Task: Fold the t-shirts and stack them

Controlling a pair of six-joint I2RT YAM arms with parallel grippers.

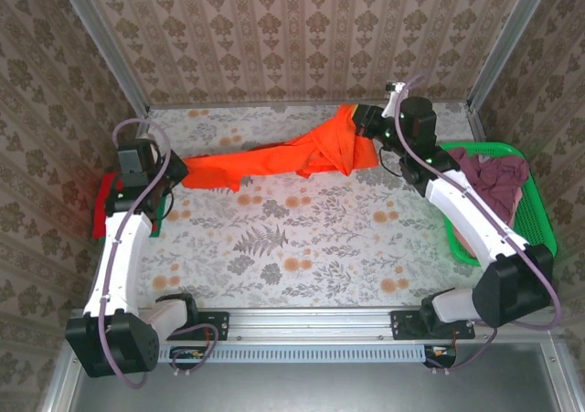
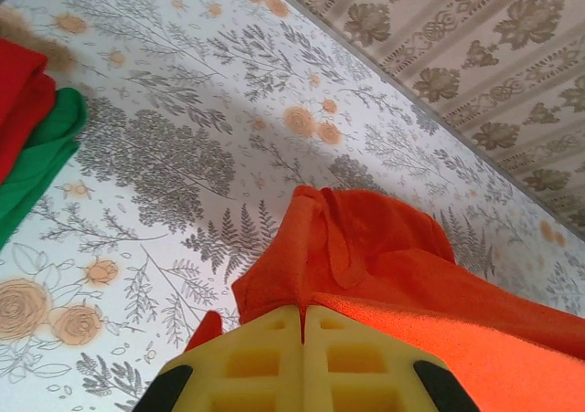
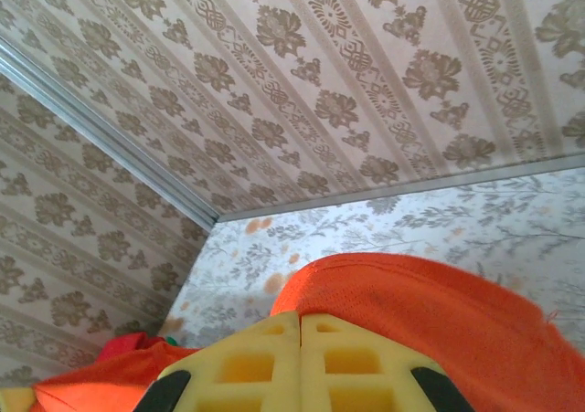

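Orange t-shirt (image 1: 265,163) in both pincers (image 2: 303,313) (image 3: 300,321)

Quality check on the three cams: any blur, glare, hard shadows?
Top external: even, soft light, orange t-shirt sharp, no glare. Left wrist: table print crisp, a soft shadow beside the shirt, the yellow fingers slightly soft up close. Right wrist: wallpaper sharp, shirt weave readable, no glare.

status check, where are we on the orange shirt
Both shut on orange t-shirt: left gripper at its left end, right gripper at its right. Shirt strung across far table, bunched at right. Off left, apart: red tee, green tee.
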